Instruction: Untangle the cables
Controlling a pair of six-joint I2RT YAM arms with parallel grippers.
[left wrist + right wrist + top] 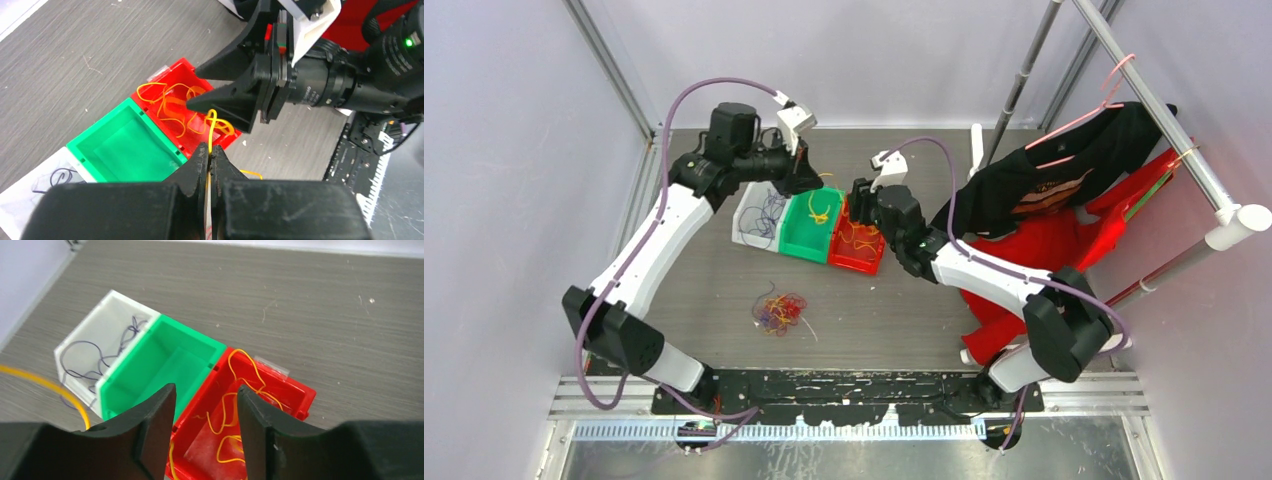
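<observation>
Yellow strand (212,129), limp and light, is pinched in the left hand (210,150) near the red bin (300,396); right hand (206,390) spread, empty; tangle (778,310) on tabletop (904,310) likely wants gripping by a loose loop.

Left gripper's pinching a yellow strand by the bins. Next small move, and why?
Probably ease the left gripper over the red bin and open it: its yellow strand matches those lying there, and the right gripper is open, not gripping it.

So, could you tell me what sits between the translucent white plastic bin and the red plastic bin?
A green plastic bin, abutting both, seen plainly in the right wrist view.
</observation>
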